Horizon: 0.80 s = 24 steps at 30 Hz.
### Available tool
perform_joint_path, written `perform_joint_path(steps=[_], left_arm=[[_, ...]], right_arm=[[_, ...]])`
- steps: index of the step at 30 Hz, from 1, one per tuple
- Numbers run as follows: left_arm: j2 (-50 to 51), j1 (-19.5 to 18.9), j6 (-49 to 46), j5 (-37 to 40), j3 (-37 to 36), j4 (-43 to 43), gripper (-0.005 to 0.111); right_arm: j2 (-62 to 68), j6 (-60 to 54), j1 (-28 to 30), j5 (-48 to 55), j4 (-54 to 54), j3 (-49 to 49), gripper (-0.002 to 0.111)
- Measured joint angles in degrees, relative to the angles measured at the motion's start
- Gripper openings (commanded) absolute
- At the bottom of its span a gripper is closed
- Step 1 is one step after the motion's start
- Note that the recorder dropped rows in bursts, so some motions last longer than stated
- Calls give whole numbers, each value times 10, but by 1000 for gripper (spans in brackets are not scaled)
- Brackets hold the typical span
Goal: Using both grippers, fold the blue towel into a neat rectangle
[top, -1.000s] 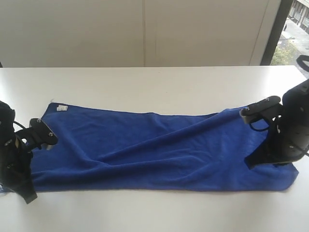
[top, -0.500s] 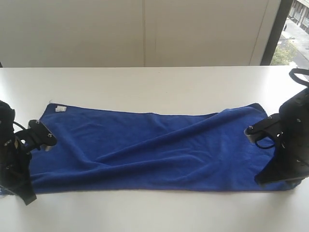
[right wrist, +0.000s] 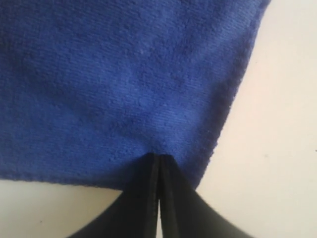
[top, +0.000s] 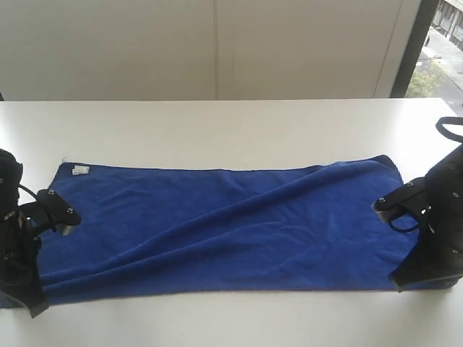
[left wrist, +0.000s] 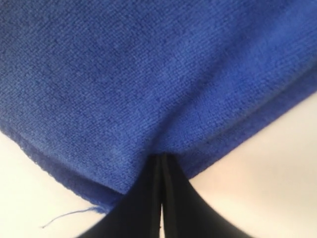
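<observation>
**Operator:** What differs from one second ago?

**Technician:** The right gripper (right wrist: 158, 159) now sits lower and farther outward. The raised fold at its end has flattened. The blue towel (top: 217, 224) lies stretched out on the table (top: 231, 123), and its white label (top: 81, 170) has shifted outward on the left gripper's side.

**Operator:** Gripper state and towel position?

**Technician:** Both sets of jaws are pressed together, each clamping towel cloth. The left gripper (left wrist: 161, 166) pinches one near corner and the right gripper pinches the opposite near corner. The towel spans between them and extends ahead of each set of fingertips.
</observation>
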State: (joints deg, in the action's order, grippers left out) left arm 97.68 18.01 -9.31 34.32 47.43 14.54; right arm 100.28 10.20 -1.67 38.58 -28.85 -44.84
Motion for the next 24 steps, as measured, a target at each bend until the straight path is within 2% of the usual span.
perform_joint_path(steps=[24], left_arm=[[1, 0, 0, 37, 0, -16, 0]], right_arm=[[-1, 9, 0, 68, -4, 10, 0]])
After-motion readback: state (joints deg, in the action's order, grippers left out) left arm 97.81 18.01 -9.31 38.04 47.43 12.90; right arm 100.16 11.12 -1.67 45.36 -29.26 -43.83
